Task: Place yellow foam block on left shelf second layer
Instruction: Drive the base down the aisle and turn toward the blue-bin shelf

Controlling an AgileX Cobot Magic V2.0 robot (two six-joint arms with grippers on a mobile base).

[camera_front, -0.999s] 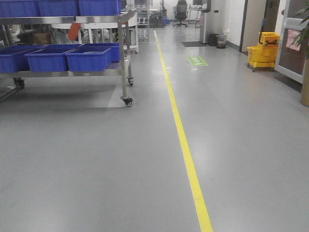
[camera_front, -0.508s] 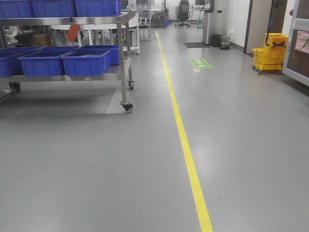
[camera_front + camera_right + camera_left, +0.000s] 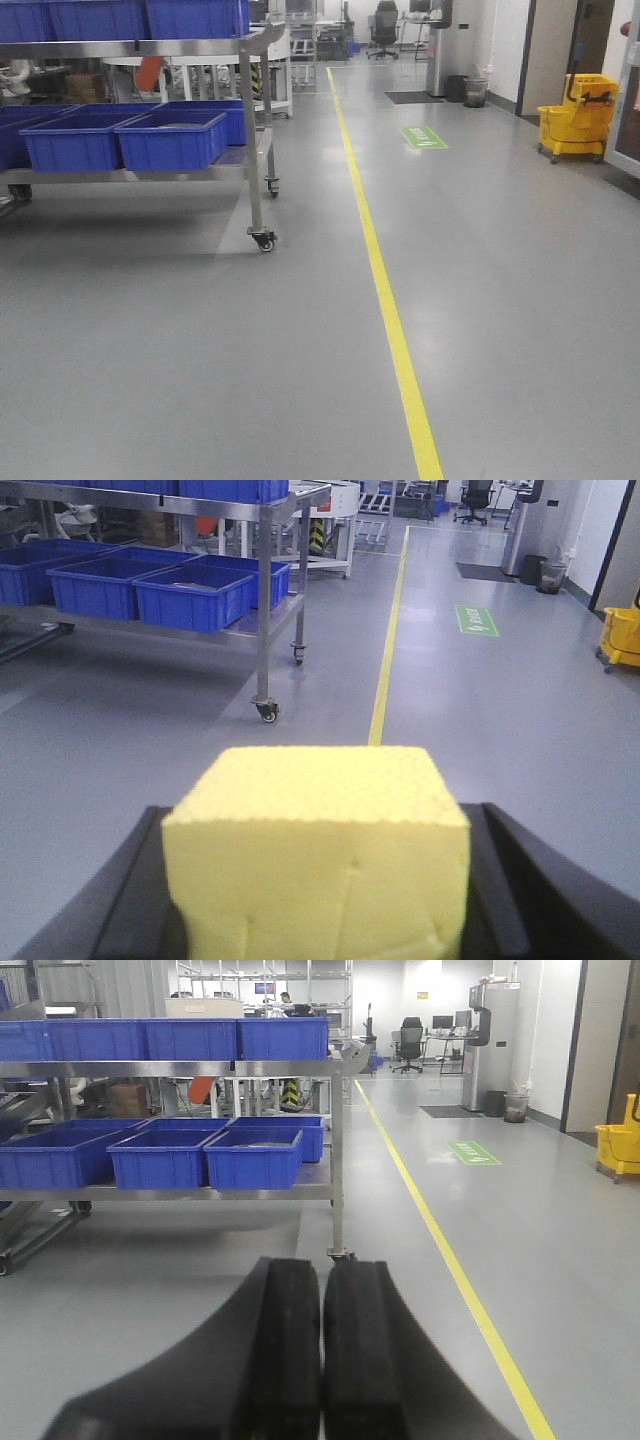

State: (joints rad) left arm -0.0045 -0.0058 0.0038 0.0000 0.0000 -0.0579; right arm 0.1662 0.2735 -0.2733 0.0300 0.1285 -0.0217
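Note:
The yellow foam block (image 3: 315, 850) fills the lower middle of the right wrist view, and my right gripper (image 3: 320, 815) is shut on it, a black finger pressing each side. My left gripper (image 3: 322, 1270) is shut with its black pads together and nothing between them. Neither gripper shows in the front view. The steel shelf cart (image 3: 250, 100) stands ahead on the left, well beyond both grippers. Blue bins (image 3: 170, 140) sit on its lower deck and more on its top deck (image 3: 195, 15). The same shelf cart (image 3: 336, 1160) appears in the left wrist view and, as shelf cart (image 3: 264, 600), in the right one.
A yellow floor line (image 3: 385, 290) runs down the aisle to the right of the cart's caster (image 3: 263, 240). A yellow mop bucket (image 3: 575, 118) stands at the far right, with a green floor sign (image 3: 424, 137) and a waste bin (image 3: 476, 92) beyond.
The front view has advanced along the aisle. The cart's caster sits lower in the frame, the bins have slid left, and the mop bucket has shifted right.

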